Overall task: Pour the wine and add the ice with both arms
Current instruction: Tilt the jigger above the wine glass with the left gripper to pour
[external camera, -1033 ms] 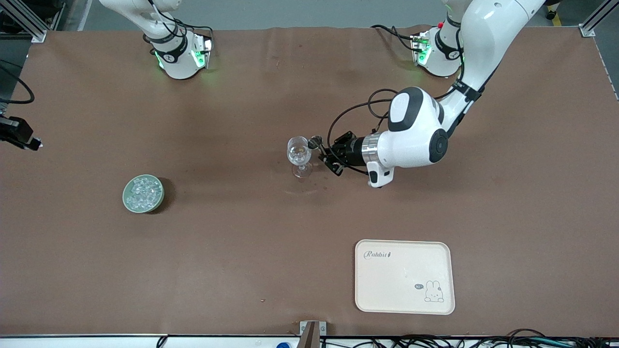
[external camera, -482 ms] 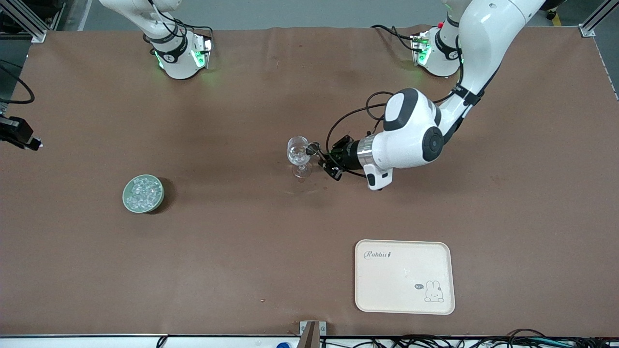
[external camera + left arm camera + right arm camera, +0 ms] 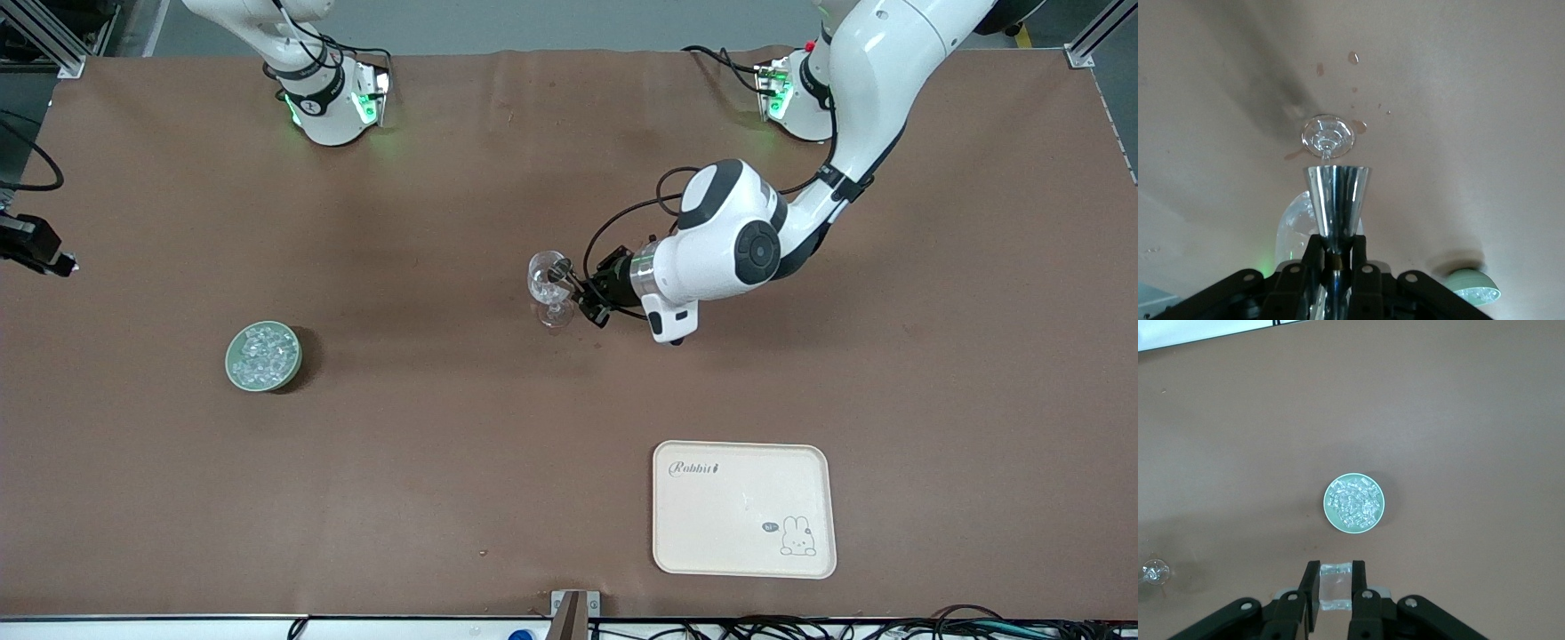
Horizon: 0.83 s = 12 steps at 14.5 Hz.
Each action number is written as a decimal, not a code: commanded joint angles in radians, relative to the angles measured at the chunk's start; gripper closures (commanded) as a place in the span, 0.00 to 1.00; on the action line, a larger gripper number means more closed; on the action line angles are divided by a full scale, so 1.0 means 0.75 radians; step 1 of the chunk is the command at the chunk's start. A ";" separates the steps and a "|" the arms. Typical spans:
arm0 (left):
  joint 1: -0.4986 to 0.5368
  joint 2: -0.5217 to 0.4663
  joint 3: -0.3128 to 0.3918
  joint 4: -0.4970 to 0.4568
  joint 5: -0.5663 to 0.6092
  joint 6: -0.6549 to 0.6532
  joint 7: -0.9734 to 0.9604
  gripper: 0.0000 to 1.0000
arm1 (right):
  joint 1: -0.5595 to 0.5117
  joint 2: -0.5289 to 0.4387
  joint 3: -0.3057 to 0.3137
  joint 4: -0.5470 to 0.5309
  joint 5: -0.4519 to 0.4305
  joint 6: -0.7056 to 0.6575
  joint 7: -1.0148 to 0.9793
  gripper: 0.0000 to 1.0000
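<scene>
A clear stemmed wine glass (image 3: 549,284) stands mid-table; the left wrist view shows its foot (image 3: 1328,135). My left gripper (image 3: 582,295) (image 3: 1336,241) is shut on the stem of a shiny metal measuring cup (image 3: 561,269) (image 3: 1337,197), which lies tipped at the glass's rim. The ice (image 3: 263,354) (image 3: 1354,501) fills a green bowl (image 3: 233,366) (image 3: 1329,505) toward the right arm's end. My right gripper (image 3: 1335,577) hangs high over the table beside that bowl, shut on one clear ice cube (image 3: 1335,588). It is at the left edge of the front view.
A cream tray (image 3: 744,508) with a rabbit print lies near the front edge toward the left arm's end. Small wet spots (image 3: 1353,58) dot the brown mat around the glass's foot. The black device (image 3: 34,247) at the left edge of the front view is my right gripper.
The left arm has moved slightly toward the glass, bringing the measuring cup from beside the rim to over it. The bowl, the tray and the glass have stayed put.
</scene>
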<state>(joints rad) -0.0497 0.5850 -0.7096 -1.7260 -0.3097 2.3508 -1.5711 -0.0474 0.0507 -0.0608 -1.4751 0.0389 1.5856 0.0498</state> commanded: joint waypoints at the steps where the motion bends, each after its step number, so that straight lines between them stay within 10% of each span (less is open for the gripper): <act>1: 0.013 0.001 -0.019 0.023 0.047 -0.005 -0.038 0.99 | 0.006 -0.049 -0.003 -0.050 0.005 0.007 -0.009 0.98; 7: 0.034 -0.011 -0.044 0.009 0.006 -0.015 -0.014 0.99 | 0.006 -0.049 -0.003 -0.050 0.005 0.007 -0.009 0.98; 12: 0.038 -0.025 0.011 0.007 -0.390 -0.019 0.221 0.99 | 0.006 -0.049 -0.003 -0.050 0.005 0.007 -0.007 0.98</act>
<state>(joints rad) -0.0339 0.5830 -0.7222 -1.7205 -0.4979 2.3499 -1.4682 -0.0473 0.0507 -0.0608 -1.4751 0.0389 1.5856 0.0497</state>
